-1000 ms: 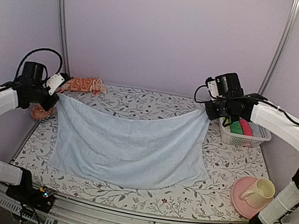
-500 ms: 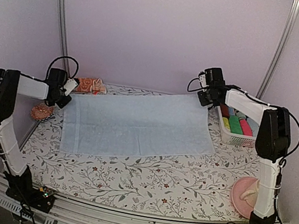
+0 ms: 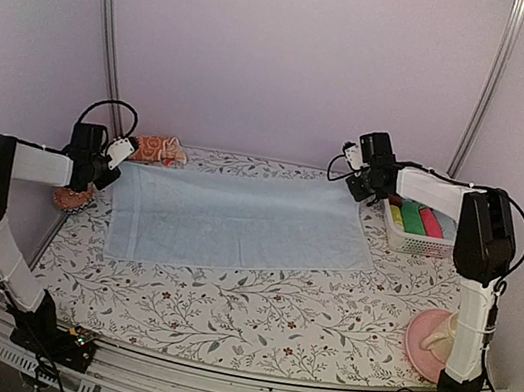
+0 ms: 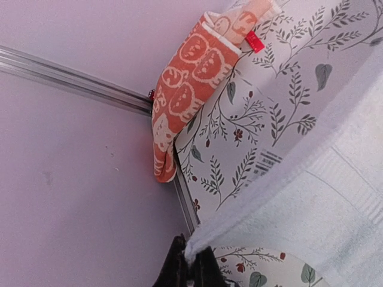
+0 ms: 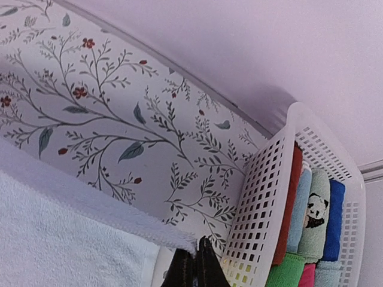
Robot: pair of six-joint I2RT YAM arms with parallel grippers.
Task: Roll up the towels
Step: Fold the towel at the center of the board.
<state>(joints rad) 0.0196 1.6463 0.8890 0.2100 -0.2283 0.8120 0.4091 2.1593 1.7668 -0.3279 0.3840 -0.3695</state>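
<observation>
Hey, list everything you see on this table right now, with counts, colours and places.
light blue towel: one, light blue, spread out mid-table, far edge held up
printed towel: one, orange-red and white, bunched at far left corner
basket: one, white, far right
rolled cloths: several, mixed colours, in the basket
plate: one, pink, near right
left tool: one, black, shut on the light blue towel's far left corner
right tool: one, black, shut on its far right corner

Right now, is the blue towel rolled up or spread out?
Spread out. The blue towel lies partly on the table, unrolled, its far edge held up; the left gripper and right gripper each pinch one far corner.
</observation>
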